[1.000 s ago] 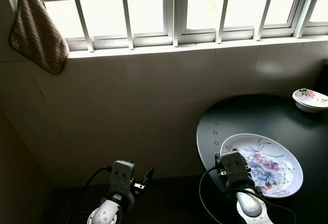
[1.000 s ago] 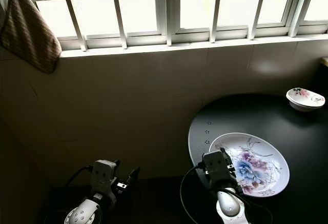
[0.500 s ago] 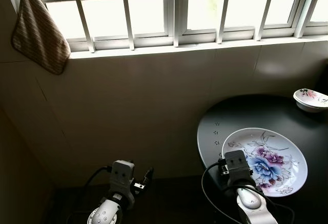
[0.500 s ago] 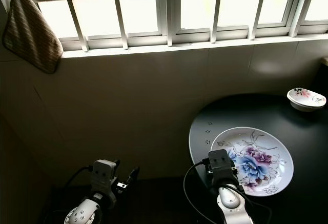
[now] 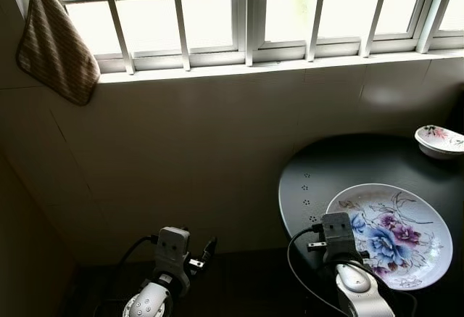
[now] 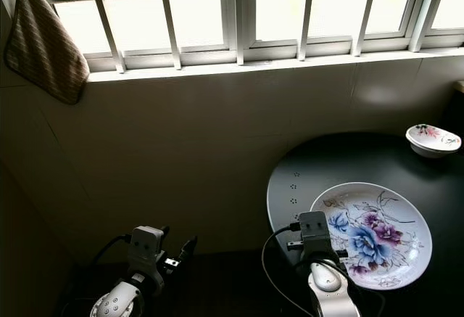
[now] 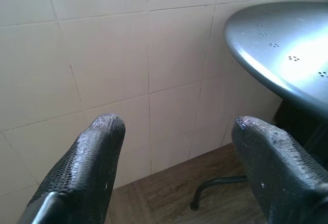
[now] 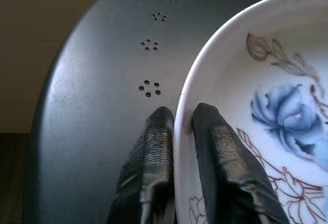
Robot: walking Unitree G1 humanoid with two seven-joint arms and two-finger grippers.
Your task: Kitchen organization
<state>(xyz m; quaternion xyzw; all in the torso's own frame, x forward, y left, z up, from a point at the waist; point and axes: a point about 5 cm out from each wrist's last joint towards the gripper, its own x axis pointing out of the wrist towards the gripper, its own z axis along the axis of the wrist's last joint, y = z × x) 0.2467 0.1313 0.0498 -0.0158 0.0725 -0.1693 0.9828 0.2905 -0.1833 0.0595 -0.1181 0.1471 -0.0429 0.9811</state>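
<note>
My right tool (image 8: 178, 126) pinches the rim of the flowered plate (image 6: 377, 233), which has slid rightward across the dark bench (image 6: 348, 161) over the last second, so I judge the carry underway. My left tool (image 7: 174, 131) hangs spread, idle.

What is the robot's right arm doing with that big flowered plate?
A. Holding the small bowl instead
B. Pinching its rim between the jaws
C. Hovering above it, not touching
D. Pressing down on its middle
B: in the right wrist view the right gripper has one finger on each side of the flowered plate rim, over the dark round table.
</note>
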